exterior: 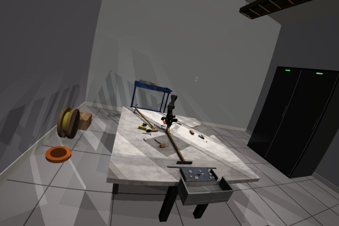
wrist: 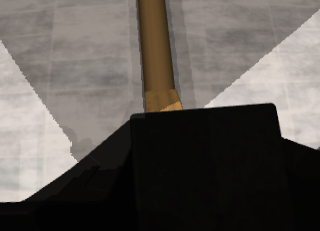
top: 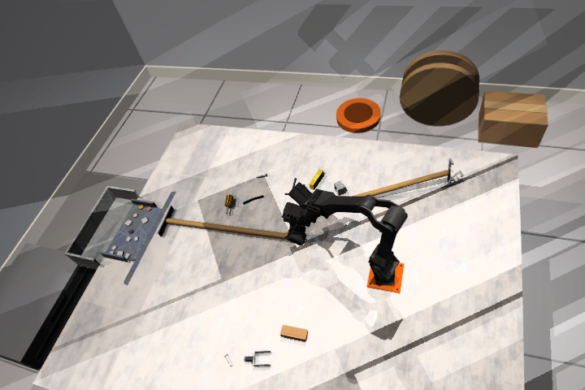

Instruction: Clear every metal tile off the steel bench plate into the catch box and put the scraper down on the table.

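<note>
My gripper (top: 295,236) (exterior: 168,129) is shut on the end of the long scraper's wooden handle (top: 224,227) (exterior: 175,144) (wrist: 157,46); the fingertips are hidden in the wrist view. The scraper's dark head (top: 165,221) (exterior: 184,162) is just on the arm's side of the bar along the steel bench plate's near edge. Its exact height is unclear. The plate (top: 144,231) (exterior: 204,178) bears several small tiles, most of them pale. The grey catch box (top: 82,259) (exterior: 210,197) adjoins the plate's far end; I see no tiles in it.
A second long-handled tool (top: 404,184) (exterior: 144,117) lies behind the arm. A yellow block (top: 317,179) (exterior: 142,127) and a grey block (top: 340,187) are near it. An orange-handled screwdriver (top: 228,201) (exterior: 162,146) lies beside the scraper handle. A wooden block (top: 294,332) (exterior: 191,132) lies across the table.
</note>
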Controlling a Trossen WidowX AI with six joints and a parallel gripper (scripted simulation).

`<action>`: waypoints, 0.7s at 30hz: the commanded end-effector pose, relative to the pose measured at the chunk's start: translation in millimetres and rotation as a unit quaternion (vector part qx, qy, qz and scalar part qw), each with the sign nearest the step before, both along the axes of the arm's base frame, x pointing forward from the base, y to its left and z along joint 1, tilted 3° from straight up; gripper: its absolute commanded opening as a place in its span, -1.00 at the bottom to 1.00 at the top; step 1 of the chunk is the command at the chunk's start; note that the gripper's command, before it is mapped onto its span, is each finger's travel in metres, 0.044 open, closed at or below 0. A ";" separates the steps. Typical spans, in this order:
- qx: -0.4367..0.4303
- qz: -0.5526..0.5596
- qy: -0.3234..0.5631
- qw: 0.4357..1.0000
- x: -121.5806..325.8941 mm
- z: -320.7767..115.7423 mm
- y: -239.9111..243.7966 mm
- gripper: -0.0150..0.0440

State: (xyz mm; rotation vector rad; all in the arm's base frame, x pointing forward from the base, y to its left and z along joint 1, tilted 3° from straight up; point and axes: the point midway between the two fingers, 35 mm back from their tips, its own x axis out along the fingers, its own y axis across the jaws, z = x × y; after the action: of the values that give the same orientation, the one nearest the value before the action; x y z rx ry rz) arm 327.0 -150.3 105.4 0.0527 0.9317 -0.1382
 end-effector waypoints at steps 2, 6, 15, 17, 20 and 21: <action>0.000 -0.005 -0.004 1.000 0.9 2.6 6.0 -0.49; 0.000 -0.006 -0.004 1.000 -2.3 2.9 6.1 -0.49; 0.000 -0.008 -0.003 1.000 -19.4 4.1 7.2 -0.49; 0.000 -0.008 -0.003 1.000 -23.3 4.2 7.5 -0.49; 0.000 -0.009 -0.003 1.000 -29.1 4.4 8.2 -0.49; 0.000 -0.009 -0.003 1.000 -31.1 4.4 8.4 -0.49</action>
State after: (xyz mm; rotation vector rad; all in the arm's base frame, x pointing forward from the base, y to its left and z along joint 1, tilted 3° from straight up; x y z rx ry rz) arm 299.3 -142.3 105.9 0.0647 0.9388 -0.1574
